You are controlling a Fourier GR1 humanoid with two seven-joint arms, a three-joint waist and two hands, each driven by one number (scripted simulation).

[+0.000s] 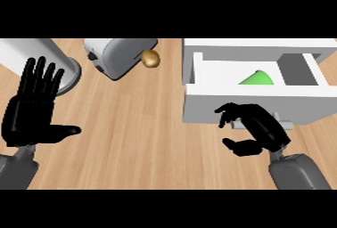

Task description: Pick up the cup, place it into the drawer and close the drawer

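Single head view: I look steeply down on the counter [145,129] from close above. My forearms enter at the lower edge; the drawer [253,95] sits upper right.

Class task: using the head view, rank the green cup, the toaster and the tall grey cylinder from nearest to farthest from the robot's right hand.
From the right hand:
1. Green cup, just above it, lying inside the open drawer.
2. Toaster, upper middle of the counter.
3. Tall grey cylinder, far upper left, behind the left hand.

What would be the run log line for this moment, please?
cup: inside open drawer | right hand: curled, empty, before drawer front | left hand: open, resting at left | drawer: not yet closed
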